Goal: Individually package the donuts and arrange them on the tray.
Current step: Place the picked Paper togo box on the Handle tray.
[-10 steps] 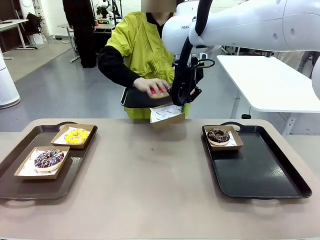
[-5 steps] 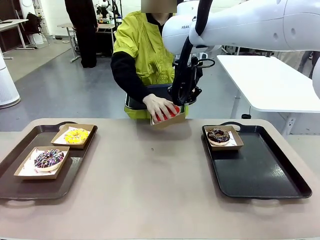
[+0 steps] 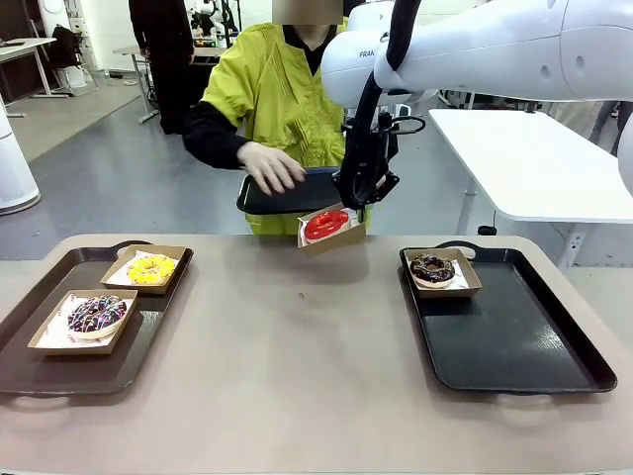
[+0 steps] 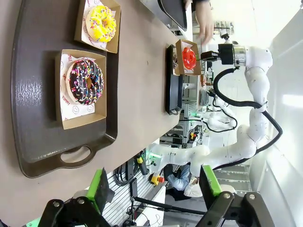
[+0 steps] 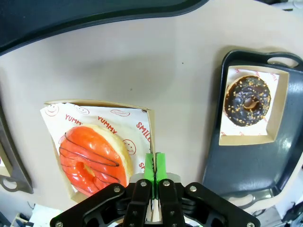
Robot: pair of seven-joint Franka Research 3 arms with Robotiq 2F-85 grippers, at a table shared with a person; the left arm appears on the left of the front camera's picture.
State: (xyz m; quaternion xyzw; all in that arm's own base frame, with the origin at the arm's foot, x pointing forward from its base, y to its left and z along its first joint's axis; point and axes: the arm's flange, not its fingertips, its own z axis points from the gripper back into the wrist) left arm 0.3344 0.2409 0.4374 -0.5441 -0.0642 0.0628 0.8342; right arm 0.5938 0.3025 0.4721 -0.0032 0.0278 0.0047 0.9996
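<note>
My right gripper [image 3: 349, 205] hangs above the table's far edge, shut on the rim of a shallow cardboard box [image 3: 338, 237]. A glossy red donut [image 3: 325, 225] lies in that box. In the right wrist view the green pads [image 5: 155, 164] pinch the box wall beside the red donut [image 5: 92, 158]. A dark chocolate donut [image 3: 432, 267] sits boxed on the black tray [image 3: 514, 346] at the right. The yellow donut [image 3: 151, 268] and the sprinkled donut [image 3: 96, 314] sit boxed on the brown tray [image 3: 40, 371] at the left. My left gripper [image 4: 152, 176] is open and high up, off to the side of the brown tray.
A person in a yellow-green jacket stands at the far side. One hand [image 3: 269, 166] hovers over a small dark tray [image 3: 287, 193] held just behind the table edge. The tabletop [image 3: 297, 336] lies between the two trays.
The person's hand set the red donut into the box that my right gripper holds, then drew back up and left. Neither arm has moved.
</note>
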